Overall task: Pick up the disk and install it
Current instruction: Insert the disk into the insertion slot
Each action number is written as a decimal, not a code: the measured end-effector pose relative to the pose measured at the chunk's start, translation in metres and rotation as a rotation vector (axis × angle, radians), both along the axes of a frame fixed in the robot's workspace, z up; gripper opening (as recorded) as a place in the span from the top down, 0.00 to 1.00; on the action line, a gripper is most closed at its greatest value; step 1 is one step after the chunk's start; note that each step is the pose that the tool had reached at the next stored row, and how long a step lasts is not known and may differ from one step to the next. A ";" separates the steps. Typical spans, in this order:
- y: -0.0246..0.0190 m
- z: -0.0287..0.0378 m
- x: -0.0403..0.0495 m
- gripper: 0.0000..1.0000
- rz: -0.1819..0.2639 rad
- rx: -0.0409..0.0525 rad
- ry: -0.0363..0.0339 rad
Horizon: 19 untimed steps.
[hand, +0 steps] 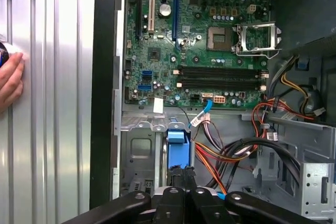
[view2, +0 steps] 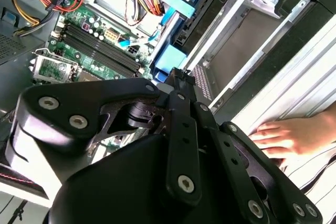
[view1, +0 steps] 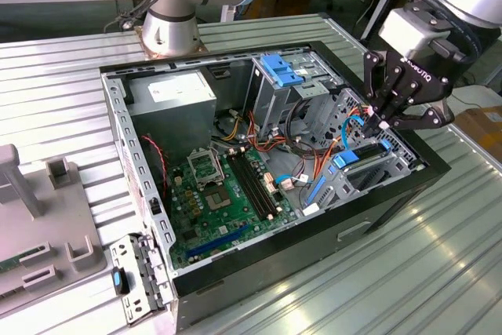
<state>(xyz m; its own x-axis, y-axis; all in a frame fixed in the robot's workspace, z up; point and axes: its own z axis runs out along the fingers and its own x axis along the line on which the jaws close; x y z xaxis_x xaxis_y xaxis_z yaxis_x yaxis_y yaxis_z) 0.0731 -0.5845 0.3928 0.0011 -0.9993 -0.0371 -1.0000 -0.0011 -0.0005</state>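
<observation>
One tool (view1: 383,123), fingers drawn together with nothing seen between them. You will find it hanging over the drive cage (view1: 375,170) at the corner of the case (view1: 119,139) on the exterior view's right.

One disk (view1: 343,159), standing on edge in that cage, just below the tool tips. You cannot tell whether they touch. In the first wrist view its blue end (hand: 177,145) sits just beyond the closed fingertips (hand: 180,174).

One open case, lying on the ribbed metal counter (view1: 439,256), with the motherboard (view1: 227,194) facing up.

One grey power-supply box (view1: 172,96), in the corner near the arm's base.

One blue latch (view1: 282,68), on top of the upper metal cage.

One person's hand (hand: 10,80), flat on the counter outside the case wall, seen in both wrist views.

One loose metal bracket (view1: 137,276), on the counter by the case's near corner, at the exterior view's left.
</observation>
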 end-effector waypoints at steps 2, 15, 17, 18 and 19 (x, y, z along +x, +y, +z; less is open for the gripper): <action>0.0000 -0.0045 0.0005 0.89 0.000 0.0000 0.0000; 0.0000 -0.0345 0.0075 0.89 0.000 -0.0005 0.0000; 0.0000 -0.0367 0.0075 0.89 0.000 -0.0004 0.0000; 0.0000 -0.0421 0.0075 0.89 0.000 -0.0005 0.0000; 0.0000 -0.0454 0.0075 0.89 0.000 -0.0005 0.0000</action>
